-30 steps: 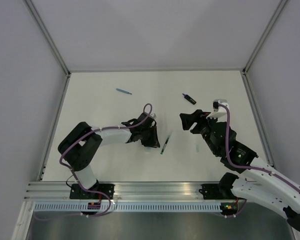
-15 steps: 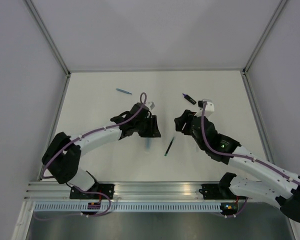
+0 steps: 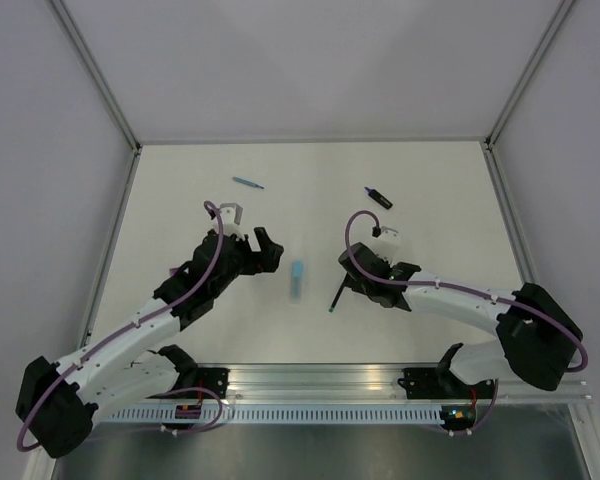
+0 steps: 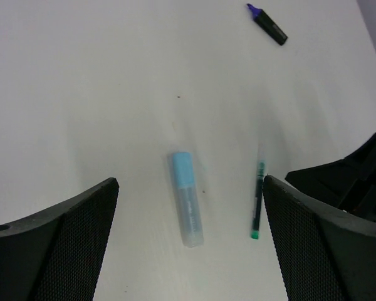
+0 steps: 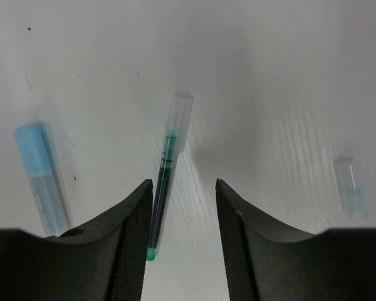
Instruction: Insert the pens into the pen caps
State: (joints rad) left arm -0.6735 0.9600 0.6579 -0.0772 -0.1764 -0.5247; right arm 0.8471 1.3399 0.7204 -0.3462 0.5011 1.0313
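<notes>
The pale-blue highlighter (image 3: pixel 296 279) lies flat on the white table, with its pale-blue end (image 4: pixel 181 169) pointing away from me. My left gripper (image 3: pixel 272 253) hangs wide open just left of it and holds nothing (image 4: pixel 190 180). The thin dark pen (image 3: pixel 337 296) lies right of the highlighter, with a clear cap (image 5: pixel 178 119) over its far end. My right gripper (image 3: pixel 348 283) is low over this pen and open. The pen (image 5: pixel 163 200) lies along the inside of its left finger (image 5: pixel 128 232). A short clear cap (image 5: pixel 351 188) lies loose to the right.
The thin blue pen (image 3: pixel 247 183) lies at the back left. The black-and-purple marker (image 3: pixel 379 197) lies at the back right (image 4: pixel 267 24). Grey walls with metal posts close in the table on three sides, and an aluminium rail (image 3: pixel 310 380) runs along the near edge.
My left gripper opened, let go of the highlighter and drew back to the left. The highlighter now lies on the table. My right gripper came down over the dark pen and narrowed its jaws.
</notes>
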